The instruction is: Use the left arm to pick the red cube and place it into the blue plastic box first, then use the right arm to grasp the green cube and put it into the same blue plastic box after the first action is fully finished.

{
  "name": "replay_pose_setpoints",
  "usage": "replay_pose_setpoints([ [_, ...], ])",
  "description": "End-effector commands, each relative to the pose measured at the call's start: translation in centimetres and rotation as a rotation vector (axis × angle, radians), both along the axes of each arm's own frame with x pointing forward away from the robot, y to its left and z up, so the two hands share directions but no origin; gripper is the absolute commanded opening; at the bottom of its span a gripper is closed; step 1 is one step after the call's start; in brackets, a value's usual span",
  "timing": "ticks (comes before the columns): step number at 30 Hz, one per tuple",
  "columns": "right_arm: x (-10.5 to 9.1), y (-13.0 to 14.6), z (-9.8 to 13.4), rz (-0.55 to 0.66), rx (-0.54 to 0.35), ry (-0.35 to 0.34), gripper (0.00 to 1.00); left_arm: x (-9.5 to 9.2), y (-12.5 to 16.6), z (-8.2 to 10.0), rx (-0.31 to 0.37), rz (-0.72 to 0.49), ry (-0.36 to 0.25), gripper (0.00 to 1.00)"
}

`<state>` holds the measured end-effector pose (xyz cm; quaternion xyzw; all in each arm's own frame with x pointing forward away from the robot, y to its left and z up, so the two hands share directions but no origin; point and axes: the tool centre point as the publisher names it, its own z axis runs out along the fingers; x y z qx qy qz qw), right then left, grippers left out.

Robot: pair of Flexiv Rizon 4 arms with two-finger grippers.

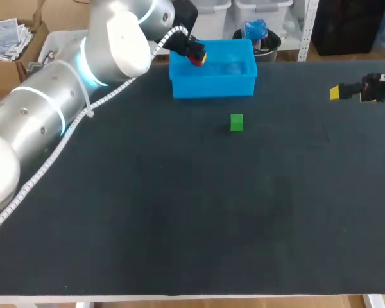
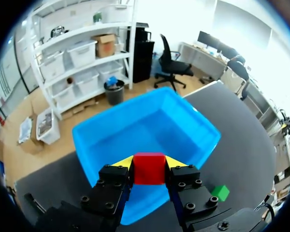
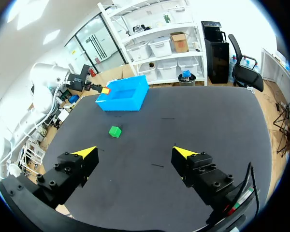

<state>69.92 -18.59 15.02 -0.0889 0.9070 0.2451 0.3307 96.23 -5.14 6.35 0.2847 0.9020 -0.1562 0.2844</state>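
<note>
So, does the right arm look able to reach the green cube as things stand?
Probably yes: only bare table lies between the open right hand and the green cube; the left hand is away over the box.

The left arm (image 1: pixel 64 96) is a chain of thick, rounded segments in glossy silver-white, with thin glowing pale-blue rings at 2 joints. A white ribbed cable (image 1: pixel 112 94) hangs loosely along its outside, held by a white clip. Toward the gripper the casing turns black. The left gripper (image 2: pixel 149 164) has 2 blocky matte-black fingers, each studded with round socket-head screws and capped by a bright yellow wedge tip. The right gripper (image 3: pixel 135 152) is built the same, with 2 black screw-studded fingers and yellow tips. Thin red and green wires (image 3: pixel 244 192) show behind 1 finger.
</note>
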Motion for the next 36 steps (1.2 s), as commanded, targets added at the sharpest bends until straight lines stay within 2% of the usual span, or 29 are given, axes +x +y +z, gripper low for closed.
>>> replay_pose_setpoints([
  [1, 0.1, 0.0, 0.0, 0.0, -0.001, 0.0, 1.0, 4.1, -2.3, -3.0, 0.058, -0.011, 0.089, 0.0],
  [5, 0.1, 0.0, 0.0, 0.0, -0.001, 0.0, 1.0, 4.3, -2.3, -3.6, 0.071, -0.008, 0.107, 0.0],
  [6, 0.1, 0.0, 0.0, 0.0, -0.001, 0.0, 1.0, 4.4, -2.4, -3.7, 0.075, -0.009, 0.11, 0.29],
  [7, 0.1, 0.0, 0.0, 0.0, -0.001, 0.0, 1.0, 4.4, -2.4, -3.7, 0.077, -0.01, 0.111, 0.47],
  [8, 0.1, 0.0, 0.0, 0.0, -0.001, 0.0, 1.0, 4.3, -2.4, -3.7, 0.078, -0.011, 0.112, 0.99],
  [15, 0.1, 0.0, 0.0, 0.0, -0.001, 0.0, 1.0, 4.1, -2.6, -3.3, 0.084, -0.018, 0.114, 1.0],
  [22, 0.1, 0.0, 0.0, 0.0, -0.001, 0.0, 1.0, 3.1, -2.3, -0.4, 0.074, -0.036, 0.074, 1.0],
  [30, 0.1, 0.0, 0.0, 0.0, -0.001, 0.0, 1.0, 0.3, -0.1, 4.0, 0.05, -0.053, 0.021, 1.0],
  [36, 0.1, 0.0, 0.0, 0.0, -0.001, 0.0, 1.0, -3.3, 3.1, 7.0, 0.03, -0.059, -0.022, 1.0],
])
